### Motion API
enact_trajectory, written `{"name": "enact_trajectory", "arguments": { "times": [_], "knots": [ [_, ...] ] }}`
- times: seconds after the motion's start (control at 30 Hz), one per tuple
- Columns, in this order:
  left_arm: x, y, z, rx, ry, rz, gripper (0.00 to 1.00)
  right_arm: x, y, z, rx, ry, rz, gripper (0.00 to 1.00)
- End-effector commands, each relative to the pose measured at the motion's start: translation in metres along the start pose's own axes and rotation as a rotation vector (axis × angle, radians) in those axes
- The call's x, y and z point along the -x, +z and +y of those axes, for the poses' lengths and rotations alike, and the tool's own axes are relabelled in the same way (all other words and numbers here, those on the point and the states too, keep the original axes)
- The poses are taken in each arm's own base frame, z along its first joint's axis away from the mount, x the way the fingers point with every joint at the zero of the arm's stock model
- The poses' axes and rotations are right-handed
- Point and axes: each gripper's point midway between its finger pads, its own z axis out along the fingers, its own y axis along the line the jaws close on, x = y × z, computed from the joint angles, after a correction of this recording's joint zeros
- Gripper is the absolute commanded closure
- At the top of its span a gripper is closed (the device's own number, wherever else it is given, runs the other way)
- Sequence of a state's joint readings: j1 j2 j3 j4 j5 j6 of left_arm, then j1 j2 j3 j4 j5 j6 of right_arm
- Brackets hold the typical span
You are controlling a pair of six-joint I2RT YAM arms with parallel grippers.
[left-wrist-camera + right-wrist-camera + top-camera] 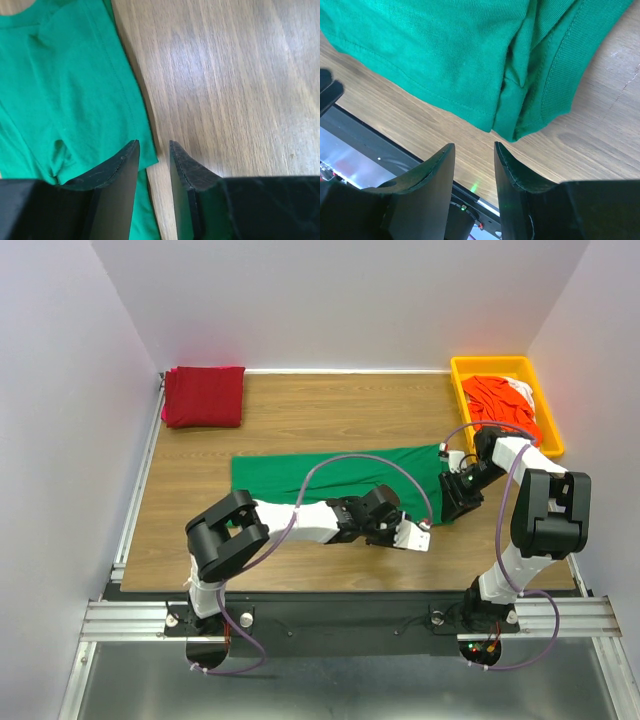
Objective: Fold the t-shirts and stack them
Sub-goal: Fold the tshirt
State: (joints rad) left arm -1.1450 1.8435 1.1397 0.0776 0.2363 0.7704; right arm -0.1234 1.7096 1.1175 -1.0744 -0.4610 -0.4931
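A bright green t-shirt (330, 475) lies flat across the middle of the table as a long band. My left gripper (418, 537) hovers low at its near right corner. In the left wrist view the jaws (153, 150) stand open, and the green shirt's (65, 90) hem corner lies under the gap and the left finger (120, 170). My right gripper (456, 504) is at the shirt's right end, also open (474, 148). The bunched green edge (520, 115) lies just beyond its fingertips, with nothing between them. A dark red t-shirt (204, 396) sits folded at the back left.
A yellow tray (458, 380) at the back right holds a crumpled orange-red shirt (500, 400) and a white one (522, 388). White walls enclose the table on three sides. The table's near edge and metal rail (365, 145) show at the lower left of the right wrist view.
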Motion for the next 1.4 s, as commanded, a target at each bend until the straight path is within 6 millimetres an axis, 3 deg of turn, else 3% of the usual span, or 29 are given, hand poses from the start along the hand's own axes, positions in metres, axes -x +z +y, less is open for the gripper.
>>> {"name": "enact_trajectory", "arguments": {
  "times": [0.0,0.3,0.37,0.57,0.63,0.97,1.2,1.37],
  "knots": [
    [-0.005,0.012,0.007,-0.006,0.021,0.009,0.57,0.000,-0.007,0.005,0.012,-0.006,-0.018,0.57],
    [-0.036,0.029,0.008,0.005,0.027,0.091,0.62,0.000,-0.009,0.006,0.008,-0.011,-0.017,0.57],
    [-0.035,0.027,0.009,0.008,0.024,0.089,0.68,0.000,-0.010,0.006,0.008,-0.016,-0.021,0.57],
    [-0.020,0.014,0.018,0.002,0.031,0.055,1.00,0.004,-0.013,0.008,0.014,-0.017,-0.030,0.57],
    [-0.016,0.010,0.021,-0.007,0.027,0.043,1.00,0.006,-0.014,0.007,0.015,-0.019,-0.034,0.57],
    [0.018,-0.021,0.078,0.044,-0.040,-0.066,1.00,0.038,-0.043,0.017,0.016,-0.070,-0.167,0.54],
    [0.004,-0.023,0.122,0.069,-0.150,-0.096,1.00,0.066,-0.074,0.009,-0.002,-0.079,-0.273,0.43],
    [-0.013,-0.019,0.158,0.114,-0.216,-0.099,1.00,0.079,-0.085,0.000,-0.013,-0.079,-0.313,0.42]
  ]
}}
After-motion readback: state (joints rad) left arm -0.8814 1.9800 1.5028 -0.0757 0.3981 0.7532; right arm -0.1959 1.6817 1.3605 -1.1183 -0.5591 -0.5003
